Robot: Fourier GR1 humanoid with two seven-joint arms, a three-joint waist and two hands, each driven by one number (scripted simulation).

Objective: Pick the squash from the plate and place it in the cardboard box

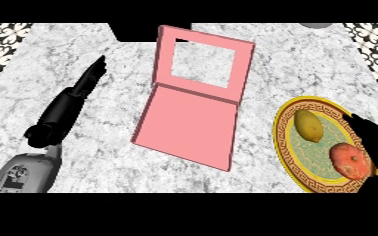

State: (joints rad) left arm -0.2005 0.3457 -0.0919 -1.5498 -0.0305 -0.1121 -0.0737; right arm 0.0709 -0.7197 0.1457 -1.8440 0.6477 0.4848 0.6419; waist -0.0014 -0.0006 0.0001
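Head view shows the squash (350,160), a reddish-orange lump, lying on the plate (283,145) at the right side of the worktop (96,40). It sits toward the near right part of the plate, and a yellow lemon (308,125) lies beside it, farther back and to the left, the two apart. The plate has a gold patterned rim and a pale green centre. A dark shape covers the plate's right edge just beyond the squash; what it is cannot be told.

To the left of the plate, well apart from it, stands the box (193,125), pink, with a flat floor on the marble and a back panel with a square window cut through it. Nothing lies in it.

Farther left, the left hand (90,78) stretches over the worktop with straight fingers, holding nothing, clear of the box.
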